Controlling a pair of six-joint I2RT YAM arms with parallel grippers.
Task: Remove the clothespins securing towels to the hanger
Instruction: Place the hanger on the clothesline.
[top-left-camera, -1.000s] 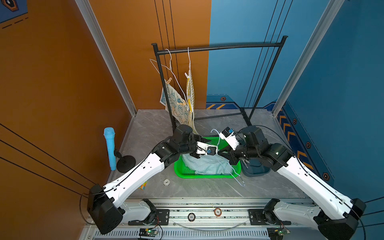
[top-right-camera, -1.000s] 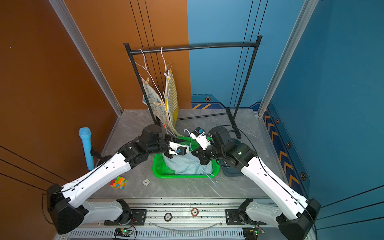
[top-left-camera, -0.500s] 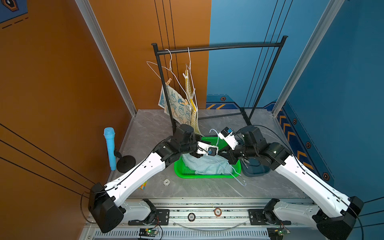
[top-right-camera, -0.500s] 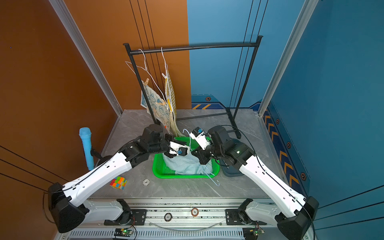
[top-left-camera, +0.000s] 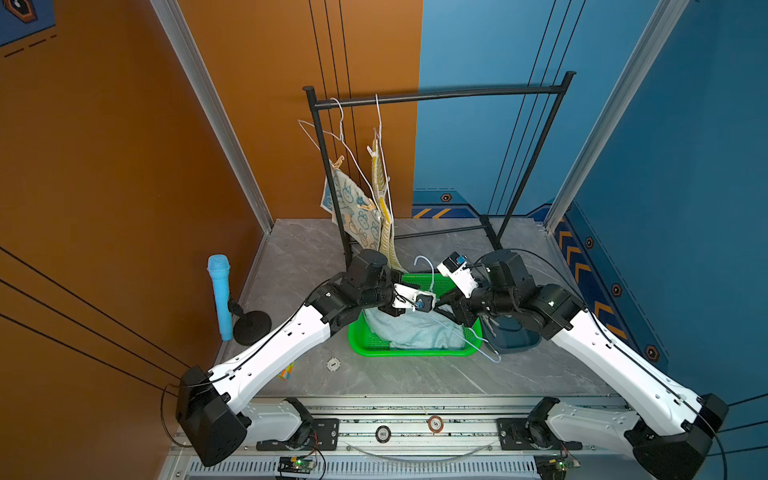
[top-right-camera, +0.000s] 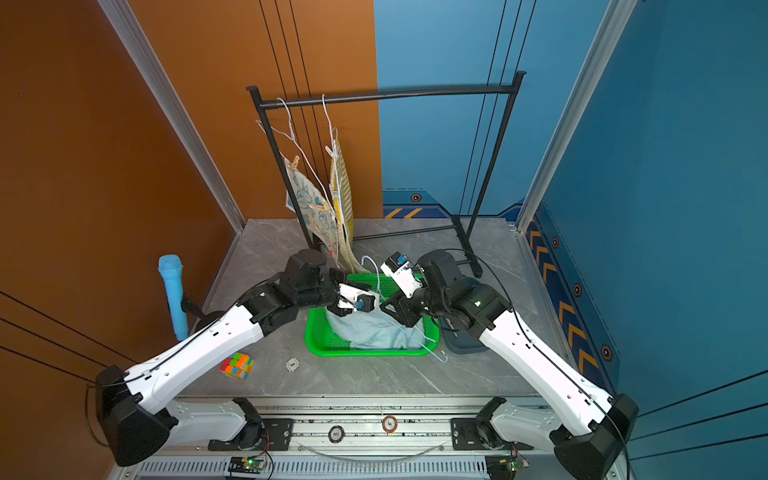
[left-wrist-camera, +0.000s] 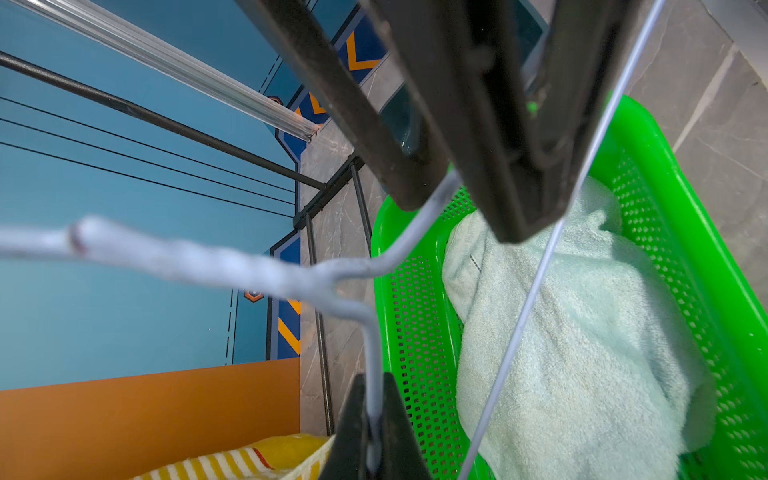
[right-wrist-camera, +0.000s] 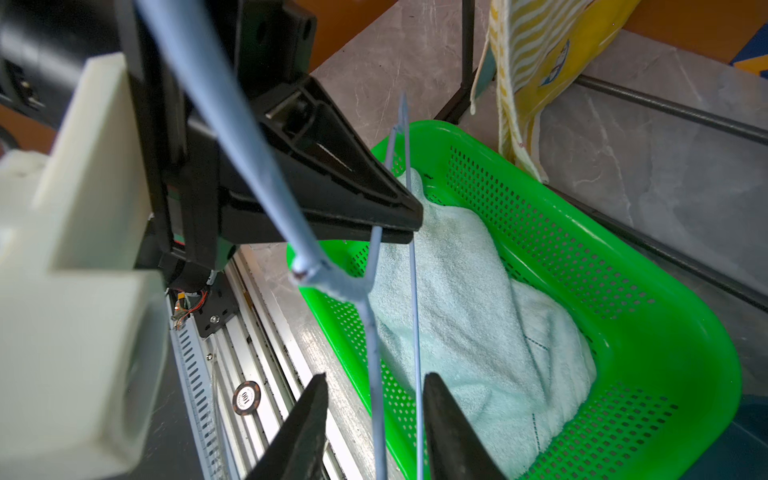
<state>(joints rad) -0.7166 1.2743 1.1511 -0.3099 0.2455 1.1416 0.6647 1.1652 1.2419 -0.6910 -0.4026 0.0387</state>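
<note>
Clothespins (top-left-camera: 338, 161) of pale wood sit on the two wire hangers (top-left-camera: 342, 122) that hang from the black rack (top-left-camera: 436, 96) at the back of the worktop (top-left-camera: 395, 380). On the hanger carrying the bunny-print towel (top-left-camera: 353, 210), one pin grips high on the sloping wire. Its long axis is steep, with the split handle end pointing up. A second clothespin (top-left-camera: 366, 204) sits lower on the same slope and lies flatter across the cloth. A third clothespin (top-left-camera: 374, 148) stands nearly upright at the top of the yellow-striped towel (top-left-camera: 380, 183), handle end up.

We find the pale blue-green towel (top-left-camera: 409, 330) crumpled in the green basket (top-left-camera: 411, 353). Above it, the loose wire hanger (left-wrist-camera: 249, 268) is carried slantwise with its hook toward the rack. Its long axis runs over the basket and out past the near right corner.

We see the left tool (left-wrist-camera: 374, 382) pressed together on the hanger's wire just below the twisted neck. The right tool (right-wrist-camera: 376, 378) is spread, with the hanger's two thin wires running between its fingers. We cannot tell whether either finger touches a wire.
</note>
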